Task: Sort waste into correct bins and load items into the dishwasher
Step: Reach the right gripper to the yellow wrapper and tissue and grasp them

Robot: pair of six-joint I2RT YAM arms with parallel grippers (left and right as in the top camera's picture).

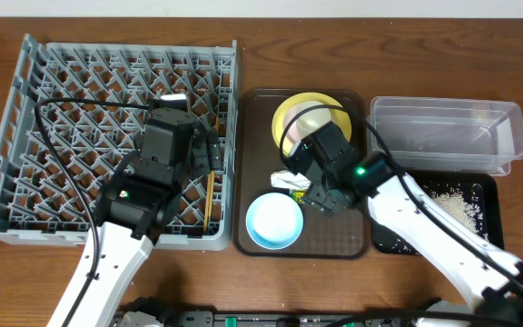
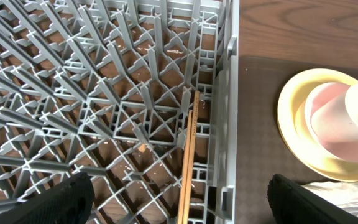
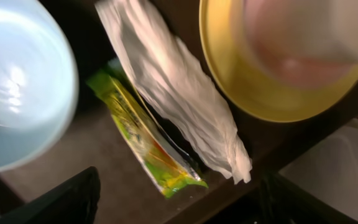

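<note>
The grey dish rack (image 1: 71, 136) fills the left side. A pair of wooden chopsticks (image 2: 190, 155) lies in it by its right wall (image 2: 225, 112); it also shows in the overhead view (image 1: 209, 204). My left gripper (image 2: 179, 205) is open and empty above them. On the brown serving tray (image 1: 334, 238) sit the yellow plate (image 1: 291, 113) with the cream cup (image 1: 320, 118) on it, the light blue bowl (image 1: 274, 221), the white paper wrapper (image 3: 179, 93) and the green-and-yellow packet (image 3: 142, 137). My right gripper (image 3: 179, 205) is open and empty just above the packet and wrapper.
The clear tub (image 1: 448, 136) stands at the back right. The black tray (image 1: 479, 195) in front of it holds whitish rice crumbs (image 1: 452, 204). The right arm (image 1: 425, 227) crosses over the black tray's left part.
</note>
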